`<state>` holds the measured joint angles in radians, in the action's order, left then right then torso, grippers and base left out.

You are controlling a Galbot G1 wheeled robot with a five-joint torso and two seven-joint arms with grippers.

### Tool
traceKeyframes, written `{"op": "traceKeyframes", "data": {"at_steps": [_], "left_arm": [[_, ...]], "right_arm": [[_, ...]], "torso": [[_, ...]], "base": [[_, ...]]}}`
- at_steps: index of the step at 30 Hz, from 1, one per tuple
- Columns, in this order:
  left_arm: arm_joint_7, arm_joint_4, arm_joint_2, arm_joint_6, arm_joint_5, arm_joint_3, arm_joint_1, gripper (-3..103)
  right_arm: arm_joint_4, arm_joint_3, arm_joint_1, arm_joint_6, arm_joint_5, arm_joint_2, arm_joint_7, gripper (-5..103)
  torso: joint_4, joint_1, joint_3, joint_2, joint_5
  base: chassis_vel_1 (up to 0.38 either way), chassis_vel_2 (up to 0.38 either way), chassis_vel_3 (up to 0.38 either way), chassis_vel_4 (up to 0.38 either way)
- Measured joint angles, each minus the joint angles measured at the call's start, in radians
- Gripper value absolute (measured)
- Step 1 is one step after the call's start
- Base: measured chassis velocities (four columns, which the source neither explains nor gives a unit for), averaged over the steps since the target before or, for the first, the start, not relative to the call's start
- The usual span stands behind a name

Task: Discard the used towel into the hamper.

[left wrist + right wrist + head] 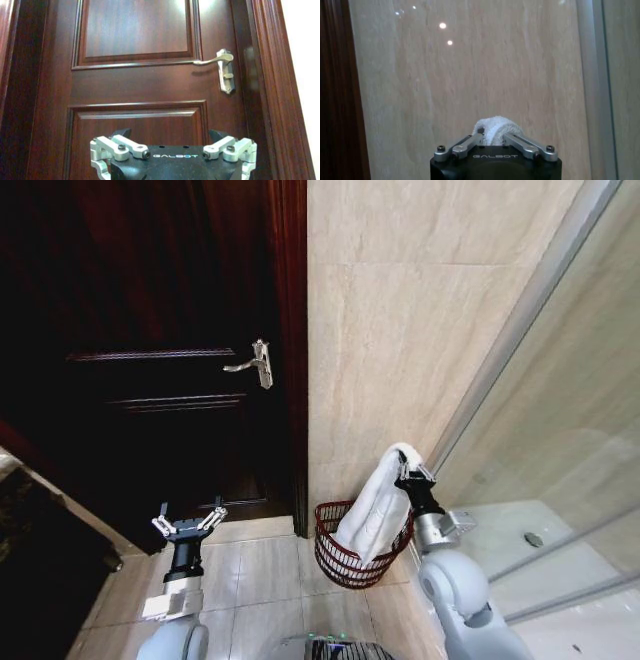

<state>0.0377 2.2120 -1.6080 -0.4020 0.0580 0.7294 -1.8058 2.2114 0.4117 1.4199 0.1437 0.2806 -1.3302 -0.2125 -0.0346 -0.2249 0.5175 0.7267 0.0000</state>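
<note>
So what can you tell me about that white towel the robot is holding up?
The towel is white, with a soft looped terry look. The right gripper pinches it at its top end, where a fold bulges out between the shut fingers. From there it hangs down in a long, loosely folded drape, slanting toward the robot's left. Its lower end dips inside the hamper, a dark reddish-brown open-weave basket standing on the tiled floor by the beige wall.

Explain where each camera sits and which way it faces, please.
Head view: high, looking down at door, hamper, both arms.
Left wrist view: behind the open left claw, facing the door and its handle.
Right wrist view: behind the right claw gripping the towel, facing the tiled wall.
Shared: head and left wrist views show the handle.
</note>
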Motion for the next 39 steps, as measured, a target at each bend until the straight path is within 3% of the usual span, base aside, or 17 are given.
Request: {"op": "traceKeyframes", "data": {"at_steps": [7, 20, 25, 27, 32, 39], "left_arm": [[-0.009, 0.001, 0.0, 0.001, 0.001, 0.004, -0.007, 100], [-0.013, -0.007, 0.0, 0.001, 0.0, 0.007, -0.005, 100], [-0.013, -0.01, 0.0, 0.001, 0.002, 0.009, -0.006, 100], [-0.014, -0.016, 0.0, -0.003, 0.003, 0.009, -0.007, 100], [-0.021, -0.029, 0.0, -0.014, 0.003, 0.008, -0.008, 100], [-0.026, -0.034, 0.0, -0.017, -0.003, 0.005, -0.005, 100]], "right_arm": [[-0.032, 0.004, 0.003, -0.013, -0.006, -0.011, 0.009, 3], [-0.099, -0.001, -0.039, -0.01, 0.022, -0.018, -0.006, 3], [-0.018, 0.012, -0.112, 0.032, 0.076, 0.055, -0.068, 3], [0.062, 0.027, -0.149, 0.063, 0.132, 0.11, -0.108, 3], [0.18, 0.066, -0.192, 0.098, 0.24, 0.171, -0.164, 3], [0.148, 0.053, -0.153, 0.091, 0.237, 0.162, -0.136, 3]], "torso": [[0.0, 0.004, -0.005, -0.009, 0.0], [0.0, 0.029, -0.037, -0.067, 0.0003], [0.0, 0.038, -0.051, -0.09, 0.0003], [-0.0002, 0.044, -0.059, -0.103, -0.0002], [0.0, 0.054, -0.074, -0.127, 0.0], [0.0001, 0.066, -0.091, -0.157, -0.0001]], "base": [[0.0, 0.0, 0.0, 0.0], [0.0, 0.0, 0.0, 0.0], [0.0, 0.0, 0.0, 0.0], [0.0, 0.0, 0.0, 0.0], [0.0, 0.0, 0.0, 0.0], [0.0, 0.0, 0.0, 0.0]]}}
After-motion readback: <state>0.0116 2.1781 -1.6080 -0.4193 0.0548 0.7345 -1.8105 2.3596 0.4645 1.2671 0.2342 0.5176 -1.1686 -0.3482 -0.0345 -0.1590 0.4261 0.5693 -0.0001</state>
